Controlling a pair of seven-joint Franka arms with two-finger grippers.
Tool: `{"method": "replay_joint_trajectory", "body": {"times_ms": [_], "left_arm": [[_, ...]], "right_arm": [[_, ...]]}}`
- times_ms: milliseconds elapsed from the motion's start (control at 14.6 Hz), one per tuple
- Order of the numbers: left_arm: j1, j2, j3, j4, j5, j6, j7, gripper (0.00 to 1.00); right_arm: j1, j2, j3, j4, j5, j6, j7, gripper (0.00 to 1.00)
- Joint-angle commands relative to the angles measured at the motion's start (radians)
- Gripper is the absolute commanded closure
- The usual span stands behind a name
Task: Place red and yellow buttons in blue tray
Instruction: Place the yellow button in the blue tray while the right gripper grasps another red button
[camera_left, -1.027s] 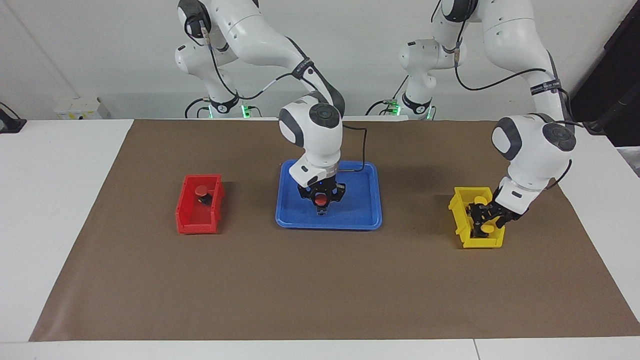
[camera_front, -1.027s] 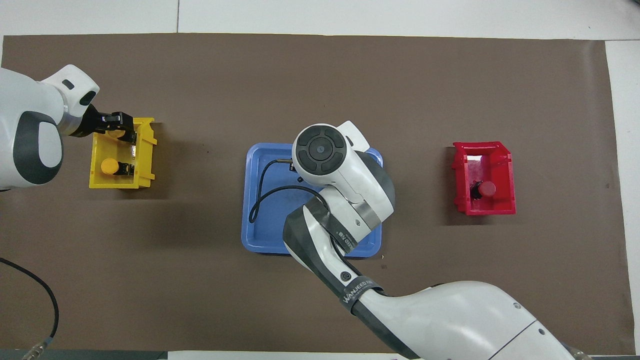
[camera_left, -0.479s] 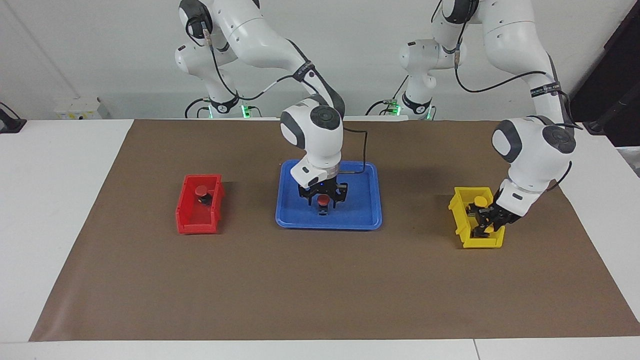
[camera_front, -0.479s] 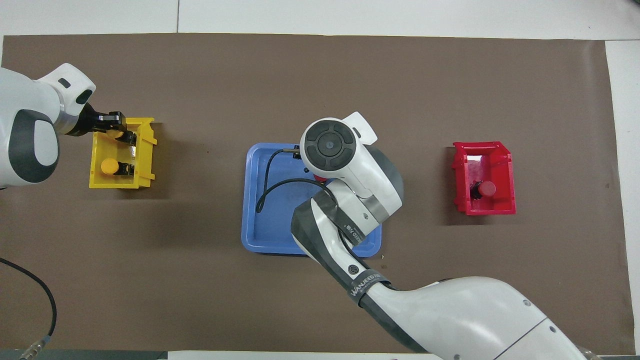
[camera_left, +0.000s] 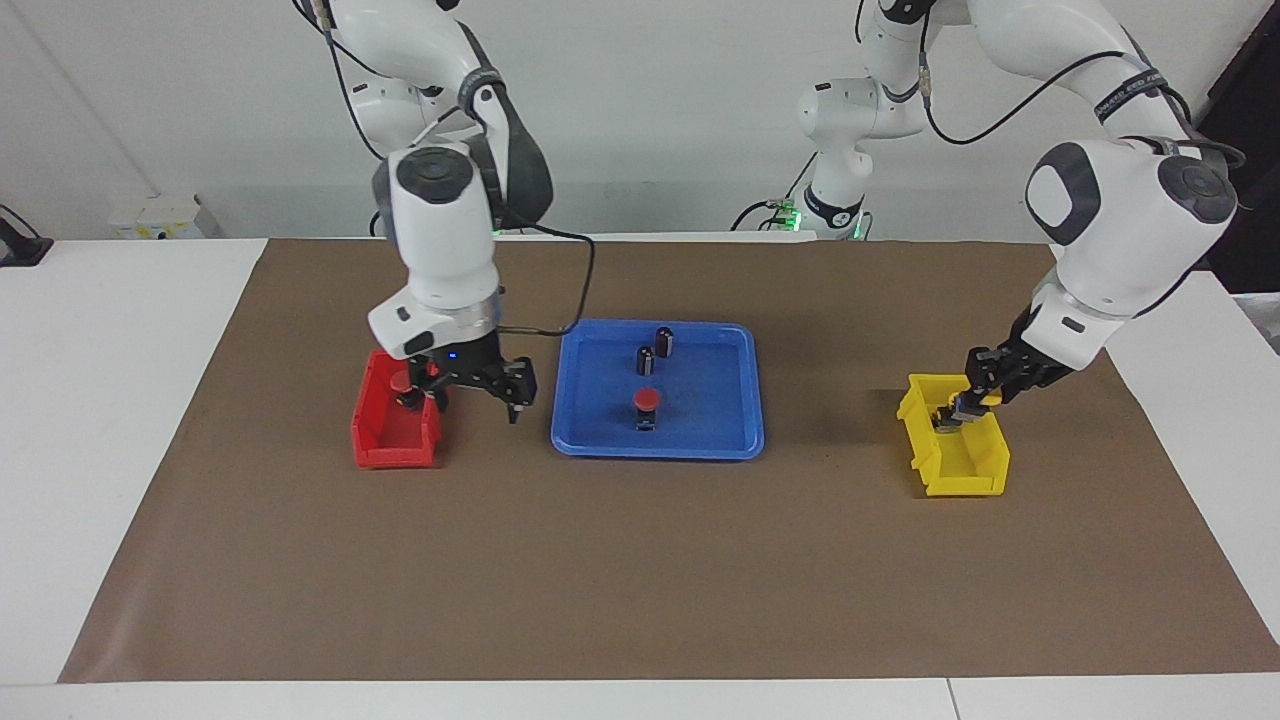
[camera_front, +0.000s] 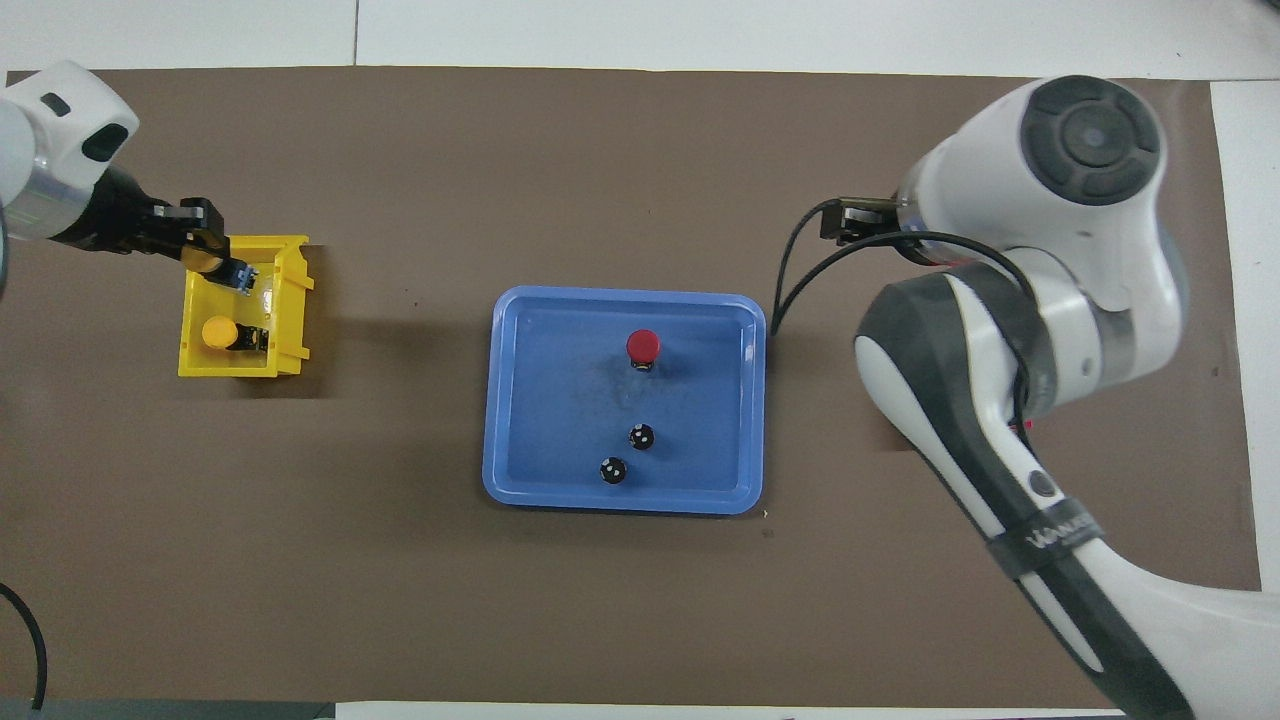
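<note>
Left tool (camera_left: 968, 405) pinches a yellow button (camera_front: 205, 262) above the yellow bin (camera_left: 950, 470); lift it clear before crossing to the blue tray (camera_left: 720, 440). Right tool (camera_left: 470, 385), fingers spread, is nearing the red bin (camera_left: 395, 445).

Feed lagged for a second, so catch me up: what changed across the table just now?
The right gripper let go of a red button, left it standing in the blue tray, and swung, open, toward the red bin. The left gripper shut on a yellow button and lifted it above the yellow bin. Bins, tray and the other buttons stayed put.
</note>
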Motion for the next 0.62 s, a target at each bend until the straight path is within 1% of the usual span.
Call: {"method": "replay_joint_trajectory", "body": {"times_ms": [0, 68, 137, 274, 411, 548], "left_arm": [[-0.209, -0.010, 0.010, -0.057, -0.008, 0.054, -0.283, 0.98], [-0.275, -0.023, 0.010, -0.097, -0.010, 0.111, -0.371, 0.98], [-0.312, -0.029, 0.007, -0.131, -0.010, 0.143, -0.402, 0.98], [-0.389, -0.012, 0.008, -0.159, -0.011, 0.204, -0.418, 0.98], [-0.432, 0.032, 0.008, -0.173, -0.010, 0.269, -0.448, 0.98], [-0.451, 0.062, 0.007, -0.188, -0.010, 0.312, -0.455, 0.98]], "right_arm": [[-0.108, -0.113, 0.018, -0.214, 0.043, 0.046, -0.200, 0.00], [-0.122, -0.127, 0.017, -0.242, 0.043, 0.047, -0.224, 0.00], [-0.128, -0.139, 0.017, -0.277, 0.043, 0.062, -0.235, 0.01], [-0.173, -0.167, 0.017, -0.364, 0.043, 0.143, -0.277, 0.05], [-0.199, -0.195, 0.017, -0.449, 0.043, 0.225, -0.314, 0.11], [-0.205, -0.201, 0.017, -0.486, 0.057, 0.260, -0.316, 0.16]]}}
